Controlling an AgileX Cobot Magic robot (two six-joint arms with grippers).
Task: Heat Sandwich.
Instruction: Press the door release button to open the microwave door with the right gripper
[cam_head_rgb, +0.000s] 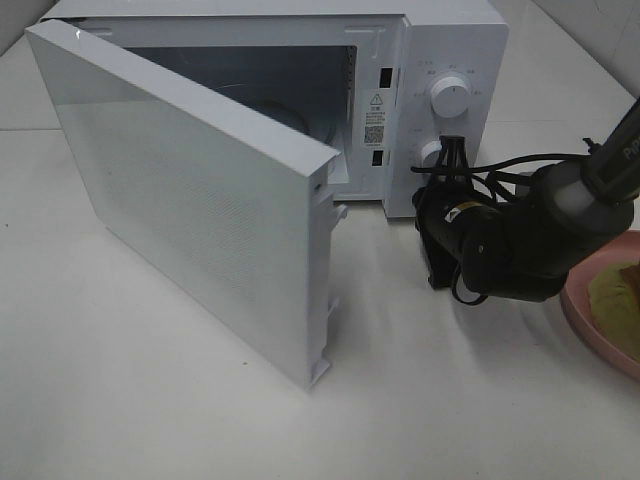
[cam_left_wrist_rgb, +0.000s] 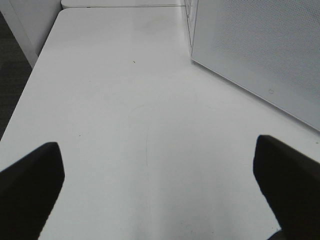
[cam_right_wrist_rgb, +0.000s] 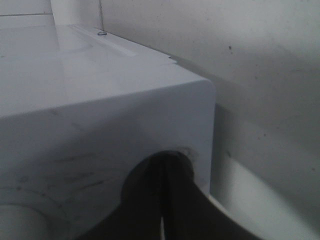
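Observation:
The white microwave (cam_head_rgb: 455, 40) stands at the back with its door (cam_head_rgb: 200, 200) swung partly open, its free edge toward the front middle. The sandwich (cam_head_rgb: 615, 300), yellow-green with a brown patch, lies on a pink plate (cam_head_rgb: 590, 325) at the right edge. My right gripper (cam_head_rgb: 450, 152) is shut and empty, its tips against the control panel beside the lower knob (cam_head_rgb: 432, 153). In the right wrist view the closed right gripper (cam_right_wrist_rgb: 167, 159) meets the panel (cam_right_wrist_rgb: 100, 110). My left gripper (cam_left_wrist_rgb: 160, 187) is open over bare table, and the exterior high view does not show it.
The open door's outer face (cam_left_wrist_rgb: 260, 45) stands ahead of the left gripper. An upper knob (cam_head_rgb: 449, 97) sits on the panel. The right arm's body and cables (cam_head_rgb: 520, 240) lie between the microwave and the plate. A wall runs behind the microwave.

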